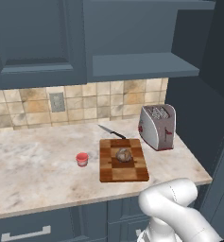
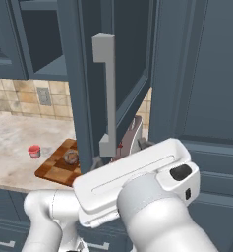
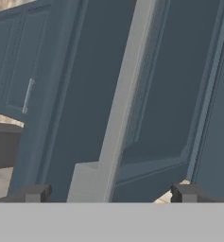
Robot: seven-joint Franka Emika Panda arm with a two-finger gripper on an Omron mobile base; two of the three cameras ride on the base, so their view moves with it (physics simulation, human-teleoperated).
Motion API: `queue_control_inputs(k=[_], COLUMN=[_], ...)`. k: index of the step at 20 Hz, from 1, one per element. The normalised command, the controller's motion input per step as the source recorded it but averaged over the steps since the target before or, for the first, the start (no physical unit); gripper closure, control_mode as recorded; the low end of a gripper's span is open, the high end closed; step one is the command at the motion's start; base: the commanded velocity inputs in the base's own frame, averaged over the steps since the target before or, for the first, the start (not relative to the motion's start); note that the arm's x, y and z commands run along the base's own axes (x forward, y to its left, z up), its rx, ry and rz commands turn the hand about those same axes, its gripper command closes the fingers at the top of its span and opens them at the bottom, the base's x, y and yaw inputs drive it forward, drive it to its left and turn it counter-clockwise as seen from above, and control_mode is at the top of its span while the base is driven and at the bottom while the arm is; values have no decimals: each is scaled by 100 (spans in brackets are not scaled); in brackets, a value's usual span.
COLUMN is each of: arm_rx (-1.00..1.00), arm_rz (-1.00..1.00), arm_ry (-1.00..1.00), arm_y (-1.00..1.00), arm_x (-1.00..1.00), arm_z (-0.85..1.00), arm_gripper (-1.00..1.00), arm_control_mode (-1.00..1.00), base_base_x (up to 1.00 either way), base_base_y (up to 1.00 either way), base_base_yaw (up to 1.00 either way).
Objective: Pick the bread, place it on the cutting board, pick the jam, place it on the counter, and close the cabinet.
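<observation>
The cabinet [image 2: 83,83] door stands ajar above the cutting board [image 1: 124,161] (bread and jam already placed). It looks rigid and hinged; the gripper [image 3: 108,194], jaws spread wide, straddles its silver handle [image 3: 120,104].

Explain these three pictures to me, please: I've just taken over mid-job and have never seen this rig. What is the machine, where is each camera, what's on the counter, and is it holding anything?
The machine is a white robot arm on a driving base in a simulated kitchen. Two pictures come from cameras on the base, behind the arm to its left and right. The third looks along the gripper; its two dark finger tips stand wide apart with nothing between them, so it holds nothing.

On the beige counter lies a wooden cutting board with the bread on it. The red jam stands on the counter beside the board, apart from it. A knife and a toaster sit behind.

The cabinet door is open; its silver handle is right before the gripper.
</observation>
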Motion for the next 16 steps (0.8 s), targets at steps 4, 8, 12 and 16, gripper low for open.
queue_control_inputs(k=[4,8,12,16], arm_rx=[0,0,0,0], arm_rz=[5,6,7,9], arm_ry=[0,0,0,0], arm_y=[0,0,0,0], arm_x=[5,1,0,0], arm_z=[-1,0,-1,0], arm_gripper=[-100,-100,-100,-100], arm_control_mode=[-100,-100,-100,-100], base_base_x=[0,0,0,0], base_base_y=[0,0,0,0], base_base_yaw=[0,0,0,0])
